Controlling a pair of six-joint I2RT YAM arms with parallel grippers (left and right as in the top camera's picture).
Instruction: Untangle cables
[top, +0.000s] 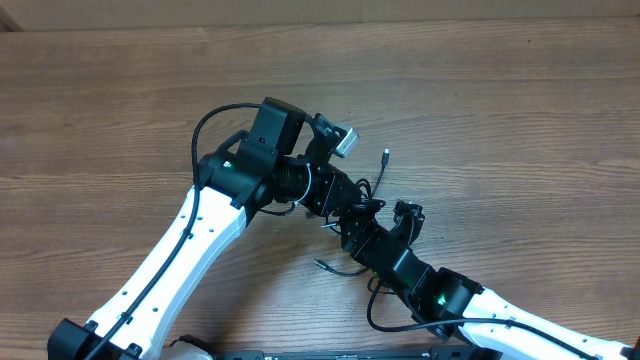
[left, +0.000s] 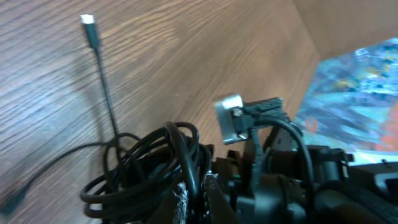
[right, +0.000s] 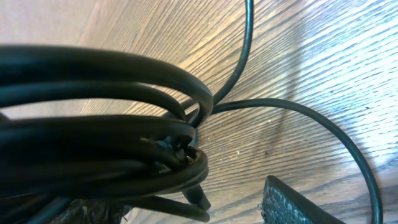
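The step in hand looks like a regrasp. The left gripper (left: 189, 202) is clenched on the cables (left: 149, 163) at the base of their knot. The right gripper (right: 186, 205) stands released, its clearly visible pad (right: 292, 202) apart from the coil and nothing pinched between the jaws. To do this well, the left should hold firm as an anchor. The right should pick out a single outer strand, best one of those that leave the knot on their own, and close on it alone. It should then draw that strand slowly away, low over the table (top: 500, 100), so that a loop slips free instead of the knot tightening. Grabbing several turns at once would likely just drag the whole bundle. The cables lie near the middle of the table, between the two grippers. They are thin, glossy black cords wound into a tight stack of loops. One free tail runs toward the far side and ends in a small metallic plug tip (left: 88, 20), and another dark end (top: 320, 265) lies on the near side.
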